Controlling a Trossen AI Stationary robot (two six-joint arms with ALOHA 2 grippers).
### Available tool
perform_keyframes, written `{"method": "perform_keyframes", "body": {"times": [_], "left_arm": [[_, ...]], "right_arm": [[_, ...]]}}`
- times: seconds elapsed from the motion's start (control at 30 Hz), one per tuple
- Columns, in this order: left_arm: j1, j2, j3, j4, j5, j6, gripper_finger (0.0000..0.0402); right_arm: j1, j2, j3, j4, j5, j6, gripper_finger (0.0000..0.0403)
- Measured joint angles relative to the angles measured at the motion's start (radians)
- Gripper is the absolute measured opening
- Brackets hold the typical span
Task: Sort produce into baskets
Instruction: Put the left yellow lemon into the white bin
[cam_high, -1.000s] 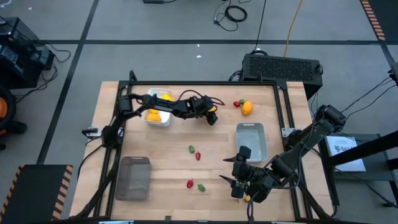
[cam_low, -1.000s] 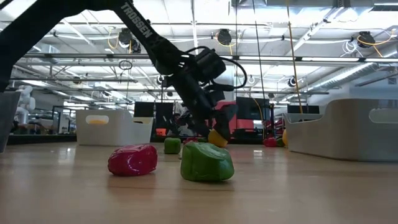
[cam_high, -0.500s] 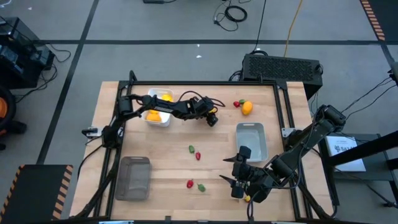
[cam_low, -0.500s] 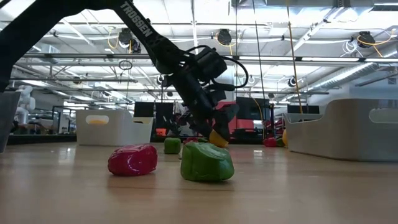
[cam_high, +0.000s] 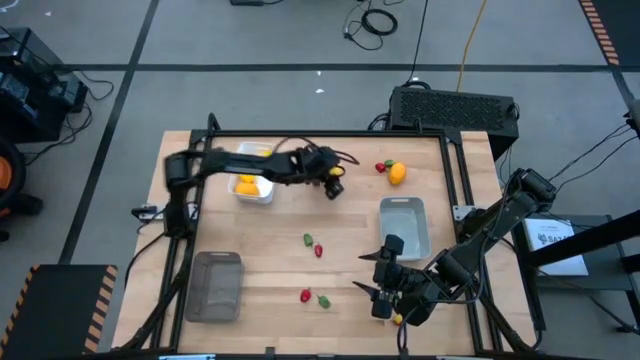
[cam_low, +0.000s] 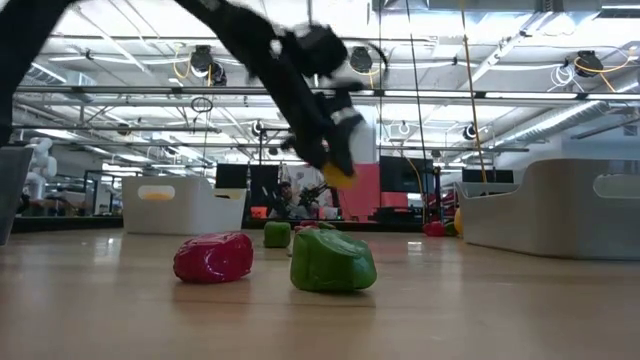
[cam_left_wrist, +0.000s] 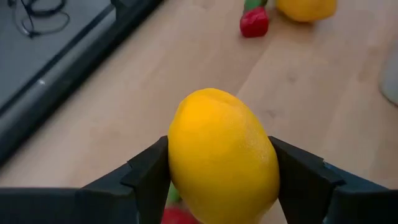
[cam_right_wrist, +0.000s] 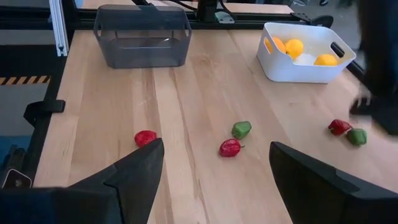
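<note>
My left gripper (cam_high: 334, 186) hangs over the far middle of the table, shut on a yellow fruit (cam_left_wrist: 224, 162). The white basket (cam_high: 255, 172) at the far left holds yellow and orange fruits. A light grey basket (cam_high: 405, 225) stands at the right and a dark mesh basket (cam_high: 217, 285) at the near left. Another yellow fruit (cam_high: 397, 173) lies on the table at the far right with a red piece (cam_high: 380, 167) beside it. My right gripper (cam_high: 385, 300) waits open over the near right, with nothing between its fingers. My left gripper pinches the yellow fruit by its two opposite sides (cam_left_wrist: 180, 168) between its two fingers (cam_left_wrist: 146, 177). The fingers slant down from the table's left side. The fruit (cam_low: 340, 177) hangs clear above the table.
A green piece (cam_high: 307, 239) and a red piece (cam_high: 318, 251) lie mid-table. Another red piece (cam_high: 305, 295) and green piece (cam_high: 324, 299) lie nearer the front edge, between the dark basket and my right gripper. Bare wood lies between the baskets.
My left gripper has risen from the tabletop with the yellow fruit, which now hangs clear of the wood. It has also drifted a little toward the white basket.
</note>
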Motion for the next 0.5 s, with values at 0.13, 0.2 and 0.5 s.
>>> {"method": "perform_keyframes", "body": {"times": [0.13, 0.2, 0.5], "left_arm": [[0.003, -0.187, 0.000, -0.225, -0.003, 0.050, 0.0244], [0.010, -0.285, 0.000, -0.333, -0.013, 0.072, 0.0243], [0.089, -0.578, -0.079, -0.672, -0.051, 0.074, 0.0244]], "right_arm": [[0.000, 0.000, 0.000, 0.000, 0.000, 0.031, 0.0283], [0.000, 0.000, 0.000, 0.000, 0.000, 0.048, 0.0283], [0.001, 0.000, 0.000, 0.005, 0.000, 0.103, 0.0283]]}}
